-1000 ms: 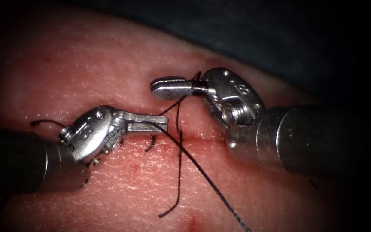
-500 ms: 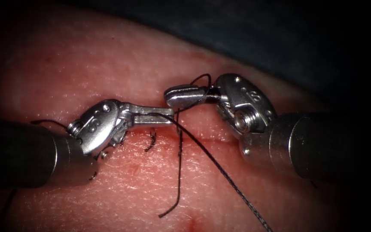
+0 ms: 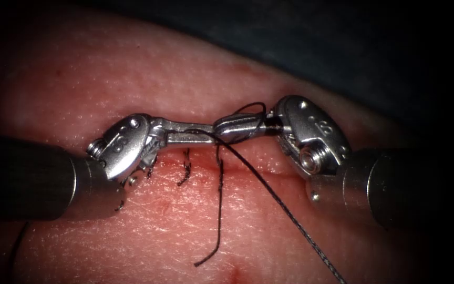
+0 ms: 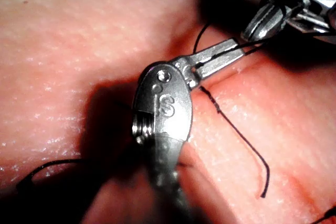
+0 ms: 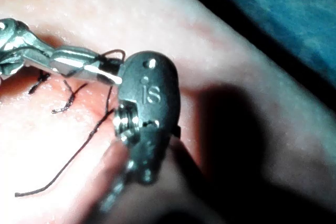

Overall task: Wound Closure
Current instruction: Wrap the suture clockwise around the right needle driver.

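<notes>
Right fingers (image 3: 237, 128) shifted right; left fingers (image 3: 198, 135) followed, gripping thread (image 3: 274, 197).

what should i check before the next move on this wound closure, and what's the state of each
1. Left arm's silver needle driver gripping the dark braided thread: ok, jaws shut on it, over the cut.
2. Thread loop around the right arm's silver needle driver: ok, wrapped round its shut jaws.
3. Short loose thread tail: ok, lying free on the pink tissue, one end at the cut.
4. Cut edges by the earlier dark stitches: ok, lying together.
5. Curved needle's position: cannot tell.
</notes>
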Robot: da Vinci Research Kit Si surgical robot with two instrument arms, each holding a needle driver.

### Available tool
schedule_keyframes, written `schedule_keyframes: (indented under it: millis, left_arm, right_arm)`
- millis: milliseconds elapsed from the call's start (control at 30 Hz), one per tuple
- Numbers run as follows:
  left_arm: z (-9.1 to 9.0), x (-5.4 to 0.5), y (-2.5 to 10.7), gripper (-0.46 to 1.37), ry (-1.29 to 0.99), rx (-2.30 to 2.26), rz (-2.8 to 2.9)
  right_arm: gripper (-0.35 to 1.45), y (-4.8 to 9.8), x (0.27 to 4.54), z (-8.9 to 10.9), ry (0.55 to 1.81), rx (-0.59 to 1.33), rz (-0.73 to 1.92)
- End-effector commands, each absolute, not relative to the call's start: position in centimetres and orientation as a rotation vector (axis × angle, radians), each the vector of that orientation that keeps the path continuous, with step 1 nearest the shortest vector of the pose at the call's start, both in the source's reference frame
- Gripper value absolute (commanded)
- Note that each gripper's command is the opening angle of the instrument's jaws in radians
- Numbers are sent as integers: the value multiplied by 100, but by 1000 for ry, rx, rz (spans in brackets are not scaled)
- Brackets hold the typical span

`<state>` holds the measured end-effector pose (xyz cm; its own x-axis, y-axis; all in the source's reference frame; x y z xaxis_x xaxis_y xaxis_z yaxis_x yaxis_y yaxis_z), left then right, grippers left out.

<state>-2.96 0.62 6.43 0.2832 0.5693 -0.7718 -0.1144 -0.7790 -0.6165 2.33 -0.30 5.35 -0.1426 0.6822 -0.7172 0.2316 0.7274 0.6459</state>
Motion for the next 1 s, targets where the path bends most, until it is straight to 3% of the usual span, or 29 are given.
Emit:
schedule_keyframes:
  millis: [33, 1000]
  left_arm:
    - [644, -297, 62, -35, -414, -1988, 1543]
    - [650, -309, 68, -35, -439, -1978, 1528]
  right_arm:
    - [-35, -31, 233, 534, 1710, 732, 460]
    - [-35, -50, 260, 545, 1577, 938, -80]
